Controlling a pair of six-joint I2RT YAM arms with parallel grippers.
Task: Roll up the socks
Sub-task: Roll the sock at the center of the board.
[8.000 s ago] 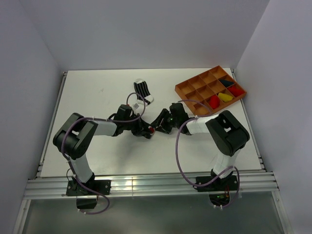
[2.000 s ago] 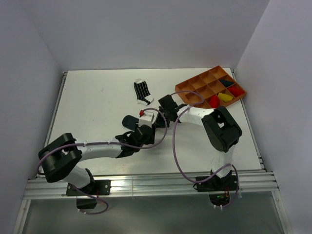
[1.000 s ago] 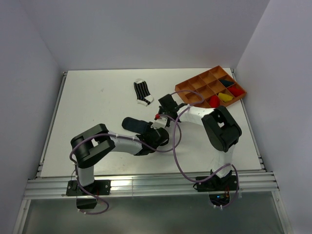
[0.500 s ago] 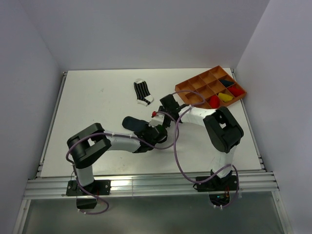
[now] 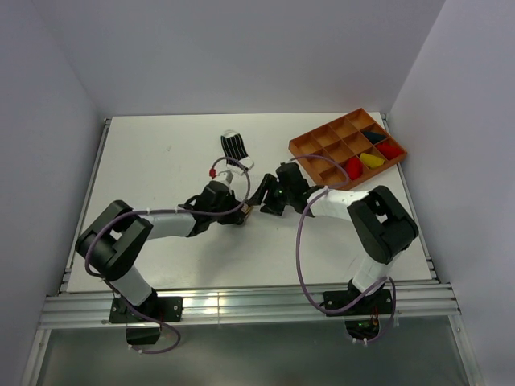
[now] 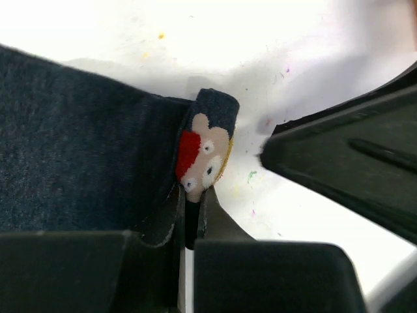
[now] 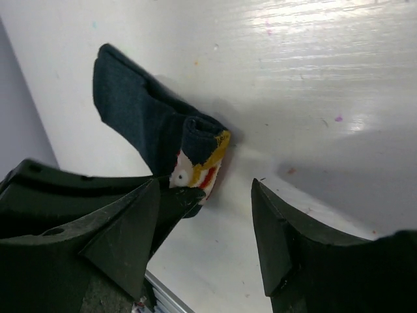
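Observation:
The dark navy sock (image 6: 85, 156) lies flat, its patterned cuff (image 6: 202, 153) folded over. My left gripper (image 6: 192, 218) is shut on the cuff's edge. In the top view the left gripper (image 5: 239, 211) and its wrist cover most of this sock. My right gripper (image 7: 208, 218) is open just beside the cuff (image 7: 203, 162), and it also shows in the top view (image 5: 261, 202). The black-and-white striped sock (image 5: 235, 149) lies flat further back. No flat red sock is in view.
An orange compartment tray (image 5: 318, 149) stands at the back right, holding two red bundles (image 5: 352, 166), a yellow bundle (image 5: 371, 159) and a dark one (image 5: 372, 135). White walls enclose the table on three sides.
My left arm has swung back to the left, and its gripper now grips the navy sock's cuff and covers the sock. My right gripper has shifted slightly towards the cuff.

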